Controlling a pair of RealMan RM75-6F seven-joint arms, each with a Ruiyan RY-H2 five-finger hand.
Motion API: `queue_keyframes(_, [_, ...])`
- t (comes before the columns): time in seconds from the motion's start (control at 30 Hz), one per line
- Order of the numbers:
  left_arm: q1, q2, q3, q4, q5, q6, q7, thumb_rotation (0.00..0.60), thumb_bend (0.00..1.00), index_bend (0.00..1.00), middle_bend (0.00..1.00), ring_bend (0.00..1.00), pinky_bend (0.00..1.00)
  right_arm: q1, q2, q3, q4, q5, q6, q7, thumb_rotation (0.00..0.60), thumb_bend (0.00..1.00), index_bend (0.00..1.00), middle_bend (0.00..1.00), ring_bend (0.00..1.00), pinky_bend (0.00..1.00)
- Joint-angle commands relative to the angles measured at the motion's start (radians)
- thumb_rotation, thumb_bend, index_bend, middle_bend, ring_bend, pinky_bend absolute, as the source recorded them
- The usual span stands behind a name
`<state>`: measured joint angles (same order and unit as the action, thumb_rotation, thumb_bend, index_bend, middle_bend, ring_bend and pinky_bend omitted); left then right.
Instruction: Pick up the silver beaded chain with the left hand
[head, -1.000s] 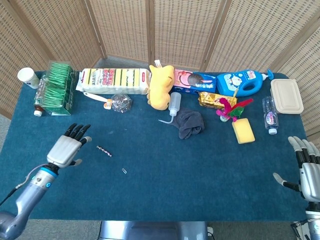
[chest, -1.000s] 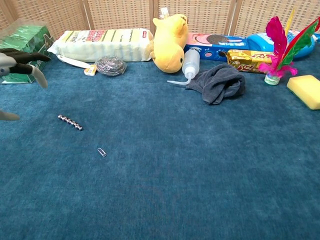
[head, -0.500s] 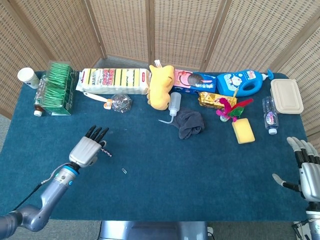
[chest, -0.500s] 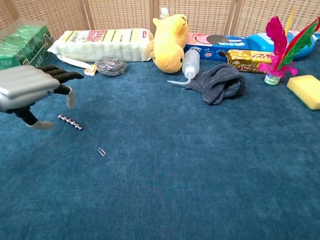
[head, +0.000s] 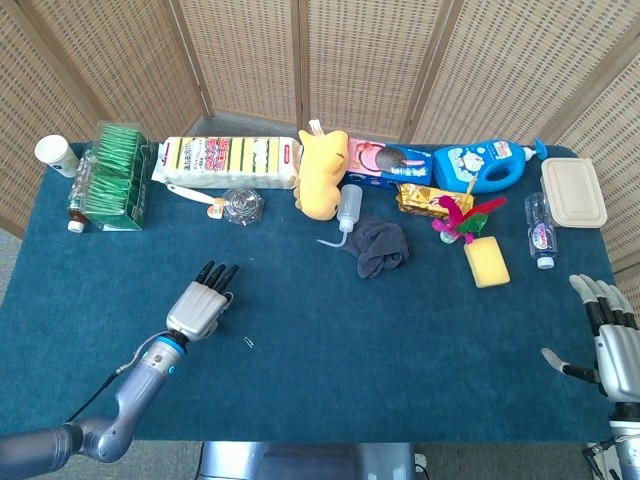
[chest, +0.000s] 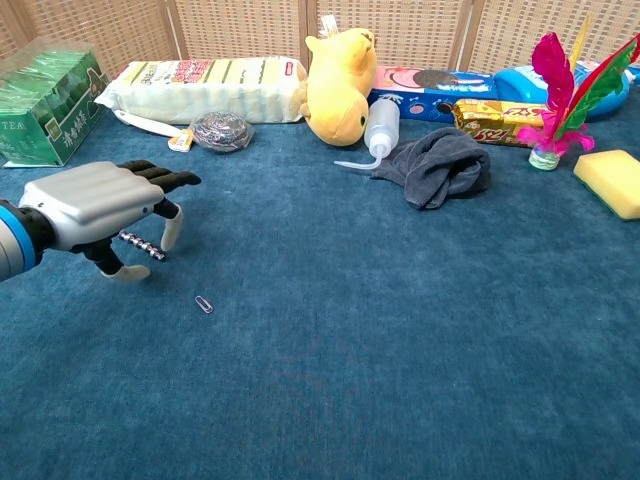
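My left hand (chest: 95, 205) has slid in from the table's (chest: 400, 330) left edge and now hovers over the silver beaded chain (chest: 141, 246), fingers apart and gripping nothing, chain flat on the cloth toward the front-left, so closing down comes next, I judge.

Your tablecloth (chest: 400, 350) is deep teal, the plush toy (chest: 341, 70) yellow, the cloth (chest: 437, 168) dark grey, the feathers (chest: 568, 70) pink and green, the sponge (chest: 612, 182) yellow, the chain (chest: 143, 246) silver.
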<state>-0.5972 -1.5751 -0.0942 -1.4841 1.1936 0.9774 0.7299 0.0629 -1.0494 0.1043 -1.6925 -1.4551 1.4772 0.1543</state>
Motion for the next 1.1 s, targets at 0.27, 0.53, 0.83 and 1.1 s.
queue_keyframes(0.27, [-0.029, 0.002, 0.005, -0.002, -0.040, -0.008, 0.025, 0.600, 0.53, 0.45, 0.00, 0.00, 0.00, 0.004, -0.006, -0.003, 0.000, 0.003, -0.008, -0.013, 0.600, 0.01, 0.00, 0.00, 0.00, 0.00])
queue_keyframes(0.53, [-0.058, -0.009, 0.004, 0.005, -0.078, -0.019, 0.048, 0.600, 0.60, 0.45, 0.00, 0.00, 0.00, 0.005, -0.001, -0.001, -0.001, 0.007, -0.011, -0.008, 0.600, 0.01, 0.00, 0.00, 0.00, 0.00])
queue_keyframes(0.83, [-0.074, -0.008, 0.015, 0.001, -0.100, -0.001, 0.077, 0.600, 0.60, 0.45, 0.00, 0.00, 0.00, 0.005, 0.002, -0.002, -0.001, 0.007, -0.012, -0.002, 0.600, 0.01, 0.00, 0.00, 0.00, 0.00])
queue_keyframes(1.1, [-0.080, -0.002, 0.030, 0.001, -0.110, 0.005, 0.070, 0.600, 0.60, 0.46, 0.00, 0.00, 0.00, 0.006, 0.001, -0.002, -0.002, 0.009, -0.013, -0.005, 0.600, 0.01, 0.00, 0.00, 0.00, 0.00])
